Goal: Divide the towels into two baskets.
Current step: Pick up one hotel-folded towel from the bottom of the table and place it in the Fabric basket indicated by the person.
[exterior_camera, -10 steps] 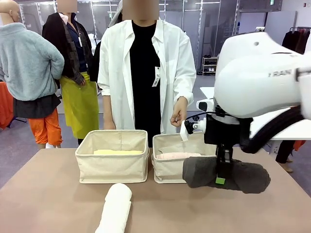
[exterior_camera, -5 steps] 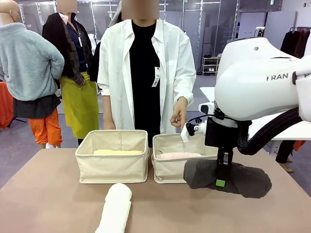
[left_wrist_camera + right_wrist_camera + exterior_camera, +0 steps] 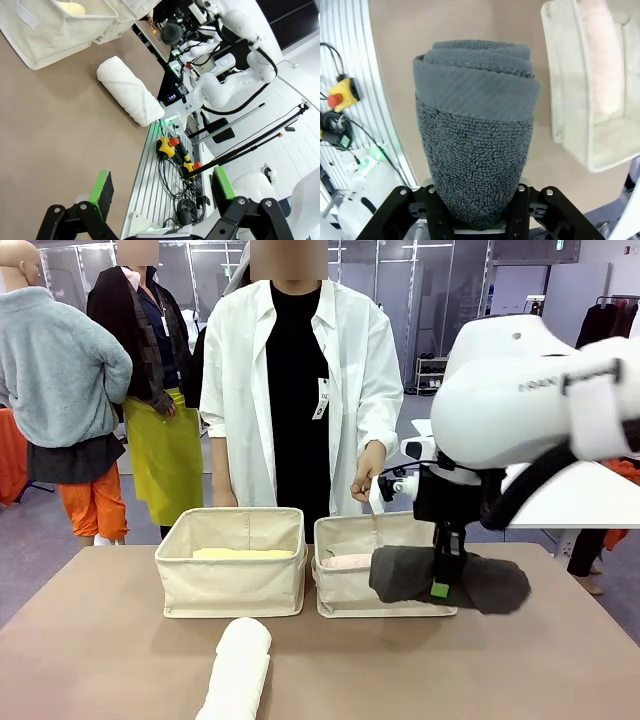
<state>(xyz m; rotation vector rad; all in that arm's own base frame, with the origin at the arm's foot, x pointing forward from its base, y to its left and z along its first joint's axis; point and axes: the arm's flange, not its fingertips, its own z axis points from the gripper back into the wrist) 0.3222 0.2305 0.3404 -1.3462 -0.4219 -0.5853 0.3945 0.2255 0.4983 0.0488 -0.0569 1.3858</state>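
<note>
Step in hand, as judged: carrying the dark grey towel (image 3: 480, 582) to the right basket (image 3: 345, 598), already stocked with the pale pink towel (image 3: 345, 562). To do well: lift clear of the soft near rim, line the roll up with the basket's long side, lower beside the pink roll, and release only once settled on the bottom; otherwise likely to snag the fabric wall and drag it. Right hand (image 3: 440, 587): clamped around the middle of the grey roll, pads sunk into the terry, roll raised off the worktop (image 3: 100, 640) just in front of the basket. Left hand (image 3: 161, 187): spread wide, holding nothing. White towel (image 3: 238, 665) lying on the worktop; pale yellow towel (image 3: 243, 553) in the left basket (image 3: 230, 585).
</note>
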